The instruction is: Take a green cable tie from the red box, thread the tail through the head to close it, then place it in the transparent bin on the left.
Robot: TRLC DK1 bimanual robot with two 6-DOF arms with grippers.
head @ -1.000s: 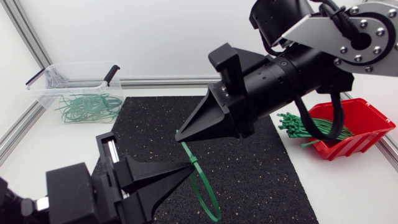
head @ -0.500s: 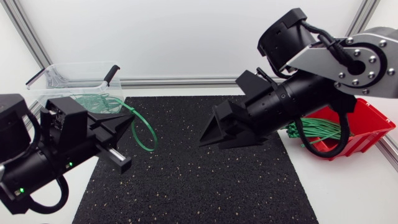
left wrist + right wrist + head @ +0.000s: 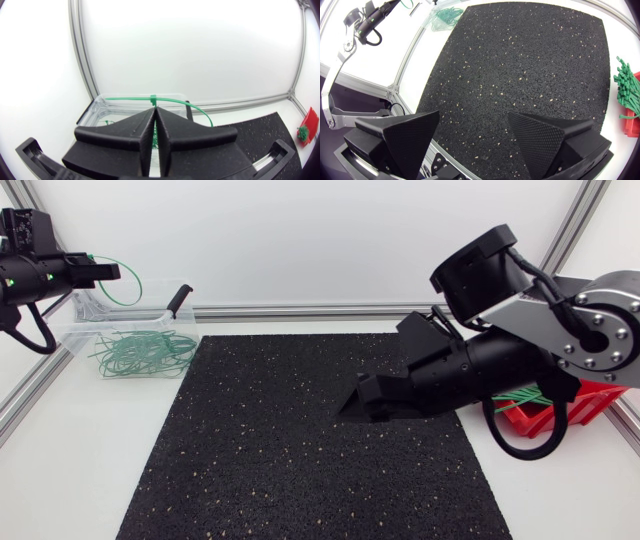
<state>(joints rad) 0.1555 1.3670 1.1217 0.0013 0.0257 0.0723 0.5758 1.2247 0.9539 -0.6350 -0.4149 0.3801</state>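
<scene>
Head view: the left gripper (image 3: 112, 272) was clamped on a green cable tie (image 3: 138, 280), a thin closed loop held above the transparent bin (image 3: 72, 336).

Left wrist view: the fingers met just beneath the tie's small head, with strap curving out to either side.

Right wrist view: the right gripper (image 3: 473, 115) stood wide apart, nothing between its fingers, over the black mat (image 3: 520, 60).
</scene>
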